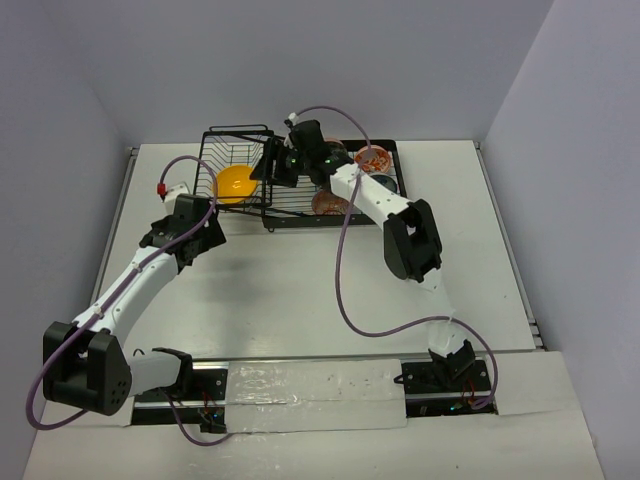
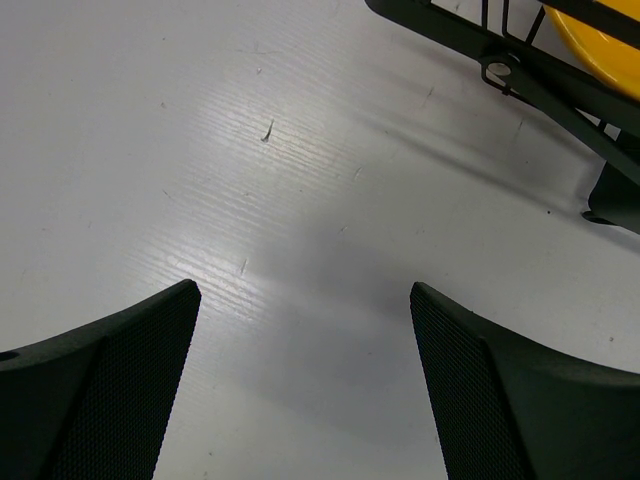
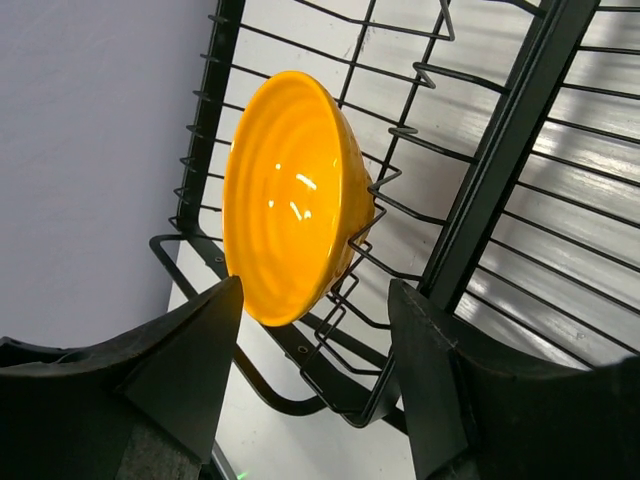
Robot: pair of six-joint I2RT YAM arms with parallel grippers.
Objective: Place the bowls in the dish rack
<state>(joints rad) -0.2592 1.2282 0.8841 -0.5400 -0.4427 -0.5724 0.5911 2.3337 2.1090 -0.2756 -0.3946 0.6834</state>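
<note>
**Orange-yellow bowl (image 3: 285, 200) on edge in the rack; both pairs of jaws apart, nothing held**

Right gripper (image 3: 315, 290): the jaws stand well apart and no object sits between the pads. The orange-yellow bowl is just ahead of the fingertips, nearer the left-hand finger than the right-hand one as the wrist camera sees them. Its lower rim comes close to that finger's tip (contact or a small gap: cannot tell). The bowl stands on its rim. Its hollow side faces the left-hand finger's side, and its rounded back leans on the curved wire dividers (image 3: 375, 215).

Dish rack (image 3: 500, 150): black wire. A thick bar runs ahead of the right-hand finger, and the wire floor spreads away ahead and to the right of the jaws.

From the top camera, the right gripper hangs over the rack with the orange-yellow bowl just beyond its fingertips. The patterned bowls (image 1: 372, 158) lie behind these jaws, back along the arm, at the rack's other end. The arm hides part of them, so no count is noted.

Left gripper (image 2: 305, 290): the jaws are wide apart, with only the bare white table (image 2: 250, 180) between and beneath them. A corner of the dish rack lies ahead and to the right of these jaws, well apart from the fingertips. A sliver of the orange-yellow bowl shows past it at the edge of that view.
</note>
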